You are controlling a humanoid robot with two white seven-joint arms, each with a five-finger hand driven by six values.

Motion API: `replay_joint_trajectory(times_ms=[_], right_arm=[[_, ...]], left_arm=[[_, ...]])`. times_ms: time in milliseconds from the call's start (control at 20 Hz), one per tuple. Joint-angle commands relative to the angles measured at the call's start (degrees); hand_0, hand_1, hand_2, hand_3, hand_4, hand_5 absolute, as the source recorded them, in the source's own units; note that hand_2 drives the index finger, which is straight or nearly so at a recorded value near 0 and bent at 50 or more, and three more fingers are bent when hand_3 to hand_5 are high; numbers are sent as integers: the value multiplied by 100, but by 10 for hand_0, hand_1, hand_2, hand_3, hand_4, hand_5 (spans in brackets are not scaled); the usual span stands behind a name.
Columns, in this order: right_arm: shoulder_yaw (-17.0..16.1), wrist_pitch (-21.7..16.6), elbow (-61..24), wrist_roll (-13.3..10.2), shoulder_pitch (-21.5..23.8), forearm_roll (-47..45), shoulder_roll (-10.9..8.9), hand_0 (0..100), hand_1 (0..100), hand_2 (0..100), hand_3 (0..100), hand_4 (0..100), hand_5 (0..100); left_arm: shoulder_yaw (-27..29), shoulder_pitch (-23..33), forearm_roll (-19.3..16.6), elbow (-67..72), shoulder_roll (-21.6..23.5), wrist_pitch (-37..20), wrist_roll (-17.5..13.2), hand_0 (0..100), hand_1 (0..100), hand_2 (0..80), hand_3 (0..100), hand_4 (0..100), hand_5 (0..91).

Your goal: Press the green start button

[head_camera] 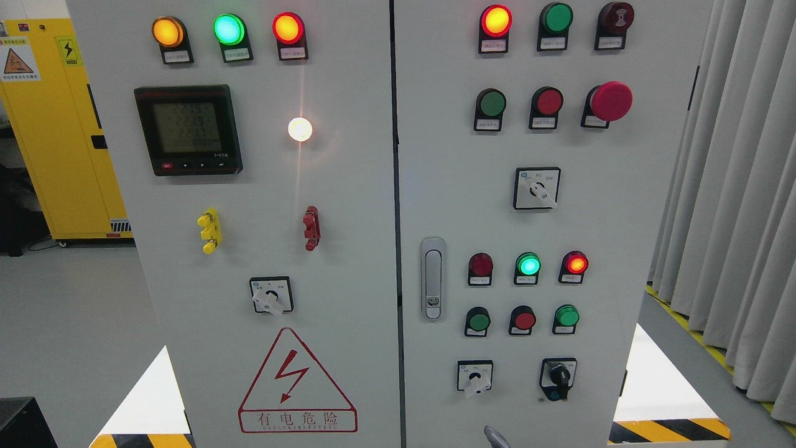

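Green round push-buttons (491, 102) (479, 322) (567, 315), three, face straight outward from the white metal cabinet's right door (622, 205); hands' state cannot be told.

Grey floor (68, 311), smooth, slight sheen. Yellow safety cabinet (59, 137) back left, closed, with a triangular warning label (18, 62) and a lightning-bolt sticker (68, 51) on its front. Dark stuff next to it at the left edge, can't make out what. Light grey pleated curtains (727, 186) hang full height along the right side. Yellow-black hazard tape (668, 430) on the floor lower right, a yellow line (703, 339) running along the curtain foot. Lighting even, bright.
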Motion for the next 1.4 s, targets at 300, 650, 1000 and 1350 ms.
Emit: replay_joint_trajectory(times_ms=[300, 650, 1000, 1350], right_arm=[[-147, 23, -74, -188, -62, 319, -17, 523, 739, 0, 0, 0, 0], [-235, -12, -258, -171, -27, 1128, -26, 429, 760, 0, 113, 147, 112], [-832, -451, -285, -215, -53, 3122, -61, 424, 776, 0, 355, 460, 433], [-1158, -522, -259, -619, -228, 4265, -34, 416, 789, 0, 647, 698, 752]], left_arm=[[2, 1, 2, 0, 0, 1, -1, 120, 556, 0, 0, 0, 0], [2, 1, 2, 0, 0, 1, -1, 120, 556, 0, 0, 0, 0], [2, 1, 2, 0, 0, 1, -1, 120, 556, 0, 0, 0, 0], [2, 1, 1, 0, 0, 1, -1, 120, 556, 0, 0, 0, 0]])
